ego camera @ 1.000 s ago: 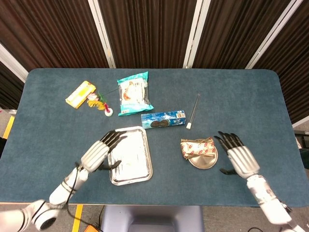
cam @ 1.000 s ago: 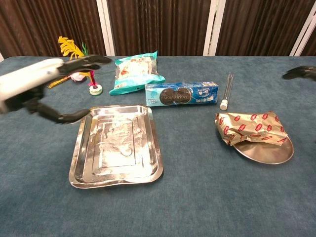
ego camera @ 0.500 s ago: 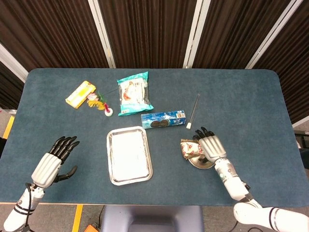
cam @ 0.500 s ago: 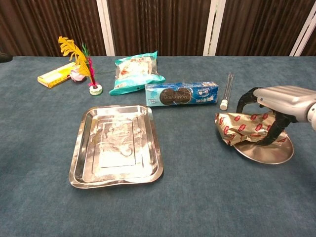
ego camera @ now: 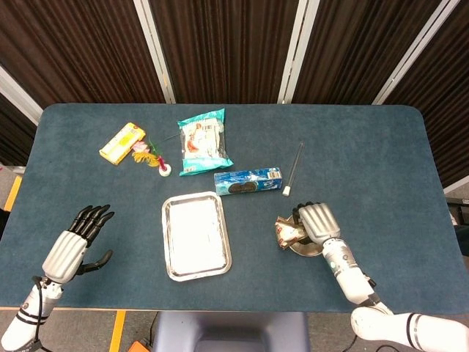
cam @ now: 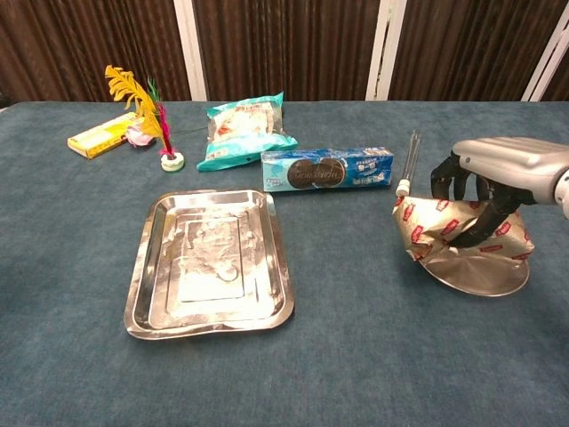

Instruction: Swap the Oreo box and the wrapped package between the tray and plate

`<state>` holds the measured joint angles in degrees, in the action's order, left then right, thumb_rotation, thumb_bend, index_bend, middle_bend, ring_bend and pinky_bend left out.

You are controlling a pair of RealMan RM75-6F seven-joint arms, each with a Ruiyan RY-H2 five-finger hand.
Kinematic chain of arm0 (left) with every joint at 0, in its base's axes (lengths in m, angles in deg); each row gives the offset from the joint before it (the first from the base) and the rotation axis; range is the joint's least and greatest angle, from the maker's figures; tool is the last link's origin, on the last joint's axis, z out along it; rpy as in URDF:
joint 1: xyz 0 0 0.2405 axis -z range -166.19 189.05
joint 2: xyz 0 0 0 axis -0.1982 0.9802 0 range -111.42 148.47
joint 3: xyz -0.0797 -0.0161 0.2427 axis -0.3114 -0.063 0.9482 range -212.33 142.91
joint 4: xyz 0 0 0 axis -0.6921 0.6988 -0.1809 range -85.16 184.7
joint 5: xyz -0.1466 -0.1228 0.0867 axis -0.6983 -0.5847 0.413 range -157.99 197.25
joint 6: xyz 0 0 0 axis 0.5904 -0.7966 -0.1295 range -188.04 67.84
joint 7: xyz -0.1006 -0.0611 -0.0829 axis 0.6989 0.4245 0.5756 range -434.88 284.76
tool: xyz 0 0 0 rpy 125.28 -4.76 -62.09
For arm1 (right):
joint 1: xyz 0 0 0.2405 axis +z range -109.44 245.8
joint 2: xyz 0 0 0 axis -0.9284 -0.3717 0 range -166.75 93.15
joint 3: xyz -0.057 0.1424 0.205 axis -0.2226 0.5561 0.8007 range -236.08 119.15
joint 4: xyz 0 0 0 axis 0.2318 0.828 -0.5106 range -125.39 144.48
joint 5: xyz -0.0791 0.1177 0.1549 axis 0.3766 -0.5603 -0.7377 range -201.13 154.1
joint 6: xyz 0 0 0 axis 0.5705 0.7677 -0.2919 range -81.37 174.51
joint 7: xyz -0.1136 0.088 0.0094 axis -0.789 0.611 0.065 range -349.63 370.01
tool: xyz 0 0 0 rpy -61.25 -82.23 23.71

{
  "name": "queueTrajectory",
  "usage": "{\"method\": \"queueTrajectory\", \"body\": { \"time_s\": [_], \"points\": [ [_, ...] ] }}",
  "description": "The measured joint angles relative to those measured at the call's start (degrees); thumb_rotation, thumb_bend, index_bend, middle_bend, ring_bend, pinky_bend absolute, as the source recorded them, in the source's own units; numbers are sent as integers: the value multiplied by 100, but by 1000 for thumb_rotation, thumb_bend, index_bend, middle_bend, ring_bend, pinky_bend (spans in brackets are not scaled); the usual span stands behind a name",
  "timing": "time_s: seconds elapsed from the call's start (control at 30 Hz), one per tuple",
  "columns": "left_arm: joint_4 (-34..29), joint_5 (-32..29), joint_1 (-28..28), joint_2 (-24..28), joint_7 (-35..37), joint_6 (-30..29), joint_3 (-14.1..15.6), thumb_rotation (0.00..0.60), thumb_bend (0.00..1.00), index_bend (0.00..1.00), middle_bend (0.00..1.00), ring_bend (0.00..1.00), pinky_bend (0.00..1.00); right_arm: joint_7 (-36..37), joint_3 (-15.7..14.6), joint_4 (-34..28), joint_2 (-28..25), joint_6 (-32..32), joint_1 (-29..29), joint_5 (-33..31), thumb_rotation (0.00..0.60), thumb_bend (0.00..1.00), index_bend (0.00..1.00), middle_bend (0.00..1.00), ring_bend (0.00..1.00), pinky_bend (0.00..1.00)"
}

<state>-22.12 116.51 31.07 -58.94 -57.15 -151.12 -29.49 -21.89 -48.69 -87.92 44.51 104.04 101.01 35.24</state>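
The blue Oreo box (ego camera: pixel 248 181) (cam: pixel 327 169) lies on the table cloth behind the empty metal tray (ego camera: pixel 195 236) (cam: pixel 213 262). My right hand (ego camera: pixel 316 222) (cam: pixel 498 173) curls over the red-and-gold wrapped package (ego camera: pixel 286 232) (cam: pixel 452 233) and grips it from above. The package is bunched up and tilted, its lower edge still over the round metal plate (ego camera: pixel 303 249) (cam: pixel 480 277). My left hand (ego camera: pixel 73 246) hovers near the table's front left with fingers spread and nothing in it. Only the head view shows that hand.
A teal snack bag (ego camera: pixel 203 139) (cam: pixel 242 129), a yellow box (ego camera: pixel 122 142) (cam: pixel 102 135) and a feathered shuttlecock (ego camera: pixel 155 158) (cam: pixel 156 120) lie at the back left. A glass tube (ego camera: pixel 294 167) (cam: pixel 411 163) lies just behind the plate, right of the Oreo box.
My right hand has closed its fingers on the wrapped package and bunched it up over the plate. My left hand has moved to the left.
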Motion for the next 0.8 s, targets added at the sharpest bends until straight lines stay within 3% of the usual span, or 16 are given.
{"method": "queueTrajectory", "body": {
  "time_s": [0.17,0.3,0.4,0.43,0.5,0.6,0.8],
  "points": [
    [-45,84,-40,-25,6,-40,-44,600,364,0,0,0,0,-193,-252,-1088,-511,-19,17,289,600,372,720,533,476,579],
    [-44,116,-84,-49,-40,-30,-60,600,364,0,0,0,0,-612,-428,-1363,-485,-238,248,105,600,373,665,527,462,574],
    [-55,99,-131,-36,-39,-51,-92,600,363,0,0,0,0,-848,-540,-1281,-211,-317,413,-75,600,360,363,403,356,491],
    [-56,87,-147,-27,-39,-56,-102,600,363,0,0,0,0,-882,-577,-1239,-121,-342,459,-101,600,329,203,319,279,415],
    [-56,60,-182,1,-33,-59,-123,600,363,0,0,0,0,-891,-657,-1152,12,-447,558,-182,600,237,30,172,134,272],
    [-63,32,-212,25,9,-52,-152,600,363,0,0,0,0,-790,-697,-1234,-94,-600,628,-300,600,124,0,40,12,186],
    [-71,65,-226,53,17,-23,-193,600,363,0,0,0,0,-122,-676,-1680,-879,-668,568,-180,600,69,0,1,0,159]
  ]
}}
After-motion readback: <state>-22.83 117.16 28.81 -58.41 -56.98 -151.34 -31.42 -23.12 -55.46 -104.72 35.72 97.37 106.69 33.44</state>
